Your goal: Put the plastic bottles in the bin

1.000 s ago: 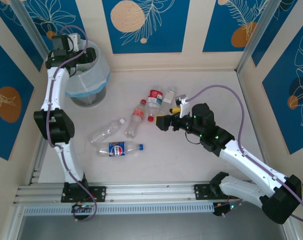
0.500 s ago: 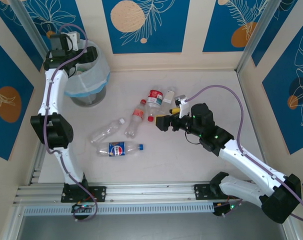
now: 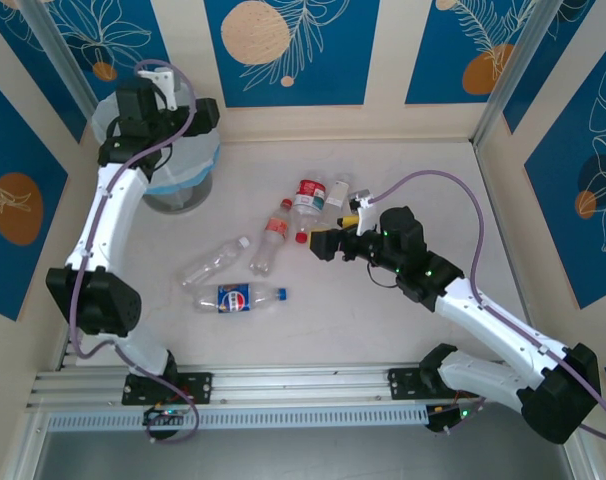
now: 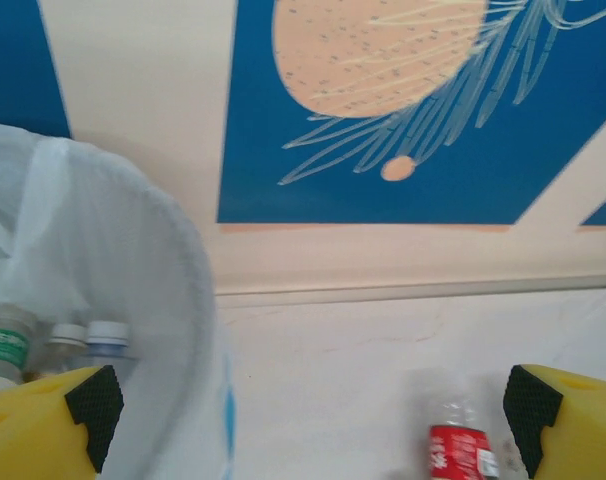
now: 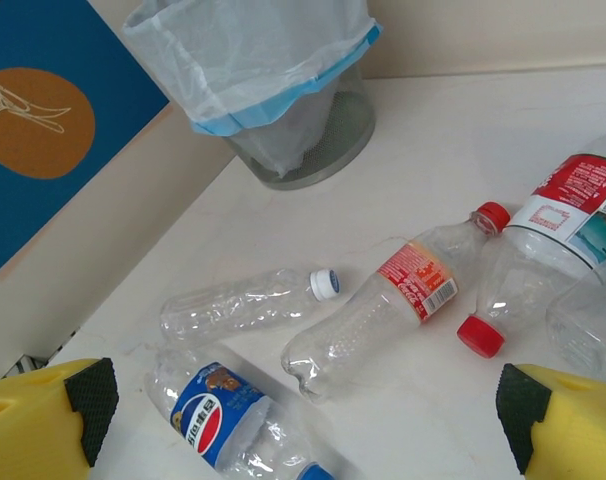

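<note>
Top view: the left end effector (image 3: 205, 113) hangs over the rim of the round grey bin (image 3: 183, 172) with its translucent white bag liner. Its jaws are spread and empty, a pose suited to dropping a bottle in. Right of the bin, 5 small clear plastic bottles (image 3: 271, 240) lie flat on the pale desk (image 3: 403, 170). The right end effector (image 3: 325, 243) hovers on their far side from the bin, jaws wide, probably lining up a pick.

Left wrist view: yellow fingers (image 4: 43, 420) stand wide apart, nothing between. Inside the bin (image 4: 143, 300), 3 bottle caps (image 4: 107, 338) show.

Right wrist view: the open right end effector (image 5: 303, 420) faces 5 bottles lying on their sides, the bin (image 5: 283, 90) beyond them. Blue-and-cream patterned walls (image 5: 33, 130) enclose the desk.
</note>
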Controlling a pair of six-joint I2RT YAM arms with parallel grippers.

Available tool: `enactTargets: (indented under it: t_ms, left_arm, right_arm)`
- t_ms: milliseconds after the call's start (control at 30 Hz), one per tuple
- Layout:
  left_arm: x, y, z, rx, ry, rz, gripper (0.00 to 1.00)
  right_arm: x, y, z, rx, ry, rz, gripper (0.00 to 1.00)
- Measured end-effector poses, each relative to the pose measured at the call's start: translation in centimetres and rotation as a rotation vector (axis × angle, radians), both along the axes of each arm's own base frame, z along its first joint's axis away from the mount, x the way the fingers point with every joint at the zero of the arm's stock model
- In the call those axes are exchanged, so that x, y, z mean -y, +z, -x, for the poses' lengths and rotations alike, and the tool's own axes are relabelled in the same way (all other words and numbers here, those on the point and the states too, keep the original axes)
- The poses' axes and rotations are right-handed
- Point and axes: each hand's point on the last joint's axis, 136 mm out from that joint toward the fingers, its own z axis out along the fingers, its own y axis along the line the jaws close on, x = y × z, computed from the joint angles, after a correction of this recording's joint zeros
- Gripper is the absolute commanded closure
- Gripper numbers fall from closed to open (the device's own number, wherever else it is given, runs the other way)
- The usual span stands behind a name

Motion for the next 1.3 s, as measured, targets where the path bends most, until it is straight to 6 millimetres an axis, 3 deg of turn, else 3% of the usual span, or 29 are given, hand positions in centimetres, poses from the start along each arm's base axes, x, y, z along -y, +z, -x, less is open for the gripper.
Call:
enactTargets:
  t_ms: [200,333,567,633,800,867,1133,1300]
  left_arm:
    - [6.6,-2.5,5.5,-0.041,-0.107,0.016,0.01]
    - [8.6,-5.5,9.7,-0.114,-0.133,0.004,0.01]
    - [6.3,-10.9,14.8,-0.297,-0.066,-0.03,0.01]
    - [5.8,-13.1,15.9,-0.367,-0.055,-0.041,0.01]
    - [5.4,-20.7,19.9,-0.615,-0.071,-0.061,0.01]
    - [4.7,-22.6,21.7,-0.709,-0.054,-0.075,0.01]
    - [0.9,-24.1,27.0,-0.793,0.087,-0.084,0.01]
    - [-0.1,-29.4,30.6,-0.915,0.106,-0.077,0.01]
  right_arm:
    - [-0.3,-0.6,-0.6,-0.03,-0.016,-0.014,0.0]
    - [-0.6,-2.0,-1.0,-0.076,-0.023,0.0,0.0]
    - [-0.6,-2.8,-1.5,-0.114,-0.052,-0.003,0.0]
    - [-0.4,-2.8,-1.6,-0.118,-0.067,-0.007,0.0]
    - [0.0,-3.1,-2.1,-0.128,-0.113,-0.015,0.0]
    - [0.1,-3.5,-2.2,-0.139,-0.118,-0.01,0.0]
    - [-0.8,-5.2,-1.8,-0.21,-0.078,-0.003,0.0]
    - [-1.4,-7.4,-1.2,-0.287,-0.056,0.031,0.0]
